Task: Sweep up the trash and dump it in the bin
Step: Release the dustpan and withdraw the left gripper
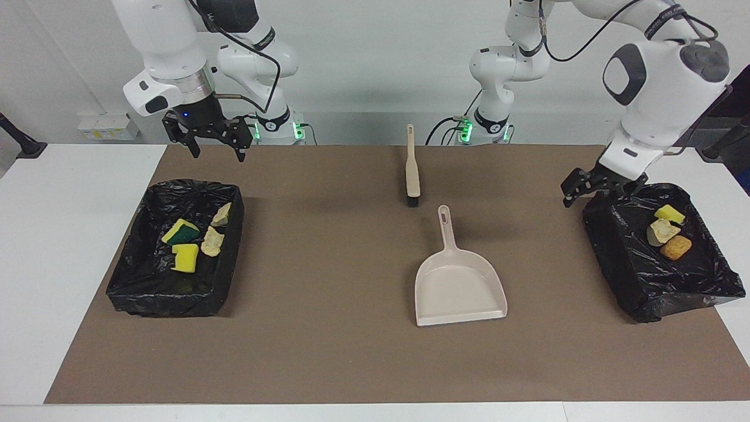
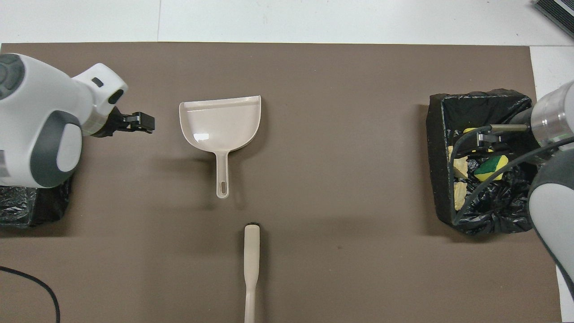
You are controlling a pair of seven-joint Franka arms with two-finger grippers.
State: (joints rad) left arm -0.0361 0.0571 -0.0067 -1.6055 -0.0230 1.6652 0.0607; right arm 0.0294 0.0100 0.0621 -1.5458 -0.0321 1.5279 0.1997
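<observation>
Closest to the robots lies the brush (image 1: pixel 412 170), flat on the brown mat (image 1: pixel 328 351), bristles pointing toward the dustpan (image 1: pixel 459 285) just past it. The pan sits empty, handle toward the arms.

From my seat I see no trash left on the mat. Four pieces (image 1: pixel 193 239) lie in the black-lined bin (image 1: pixel 170 293) at the right arm's end, three pieces (image 1: pixel 667 230) in the bin (image 1: pixel 674 299) at the left arm's end. I judge the job essentially done.

My left claw (image 1: pixel 596 186) hangs over the mat beside its bin, wide open, holding nothing. My right claw (image 1: pixel 214 140) hangs over the mat beside its bin, also open and empty.

If I had to pick a piece out, the sponge chunks would be light and squashy, the bread-like lumps crumbly; I would pinch each gently across its middle.
</observation>
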